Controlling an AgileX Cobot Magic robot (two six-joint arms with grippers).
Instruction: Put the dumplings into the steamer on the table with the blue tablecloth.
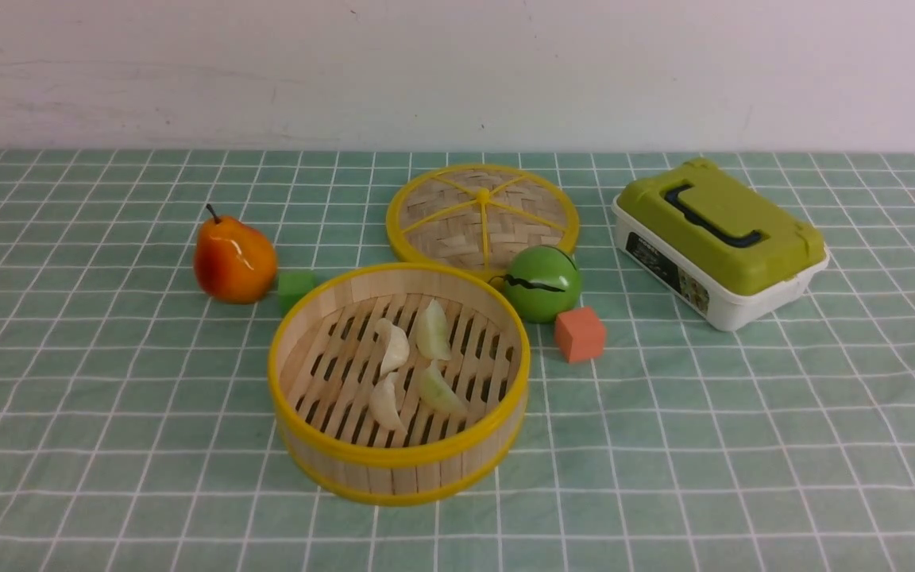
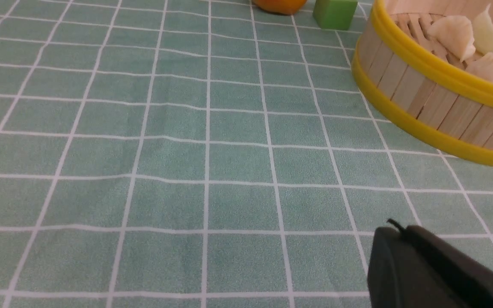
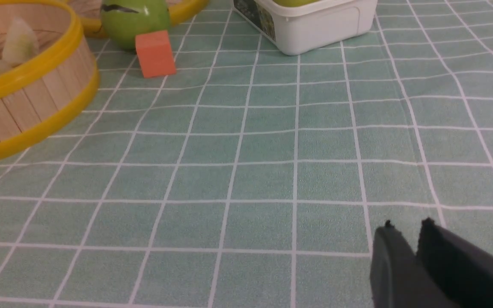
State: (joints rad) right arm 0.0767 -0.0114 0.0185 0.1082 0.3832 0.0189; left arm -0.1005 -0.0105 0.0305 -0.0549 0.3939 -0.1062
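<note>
Front view: all four dumplings (image 1: 412, 367) sit in the steamer (image 1: 399, 465). Left gripper (image 2: 396, 233) is pressed together, empty; right gripper (image 3: 405, 233) is slightly parted, empty. You look done: park both arms clear.

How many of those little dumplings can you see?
4 small pale crescent dumplings, all inside the round bamboo steamer: back left, back right, front left, front right. None seems hidden.

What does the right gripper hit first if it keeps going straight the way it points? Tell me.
Probably nothing close: ahead of the right gripper lies bare tablecloth. Farther along that line stands the white box, likely the first obstacle, though depth is hard to judge.
</note>
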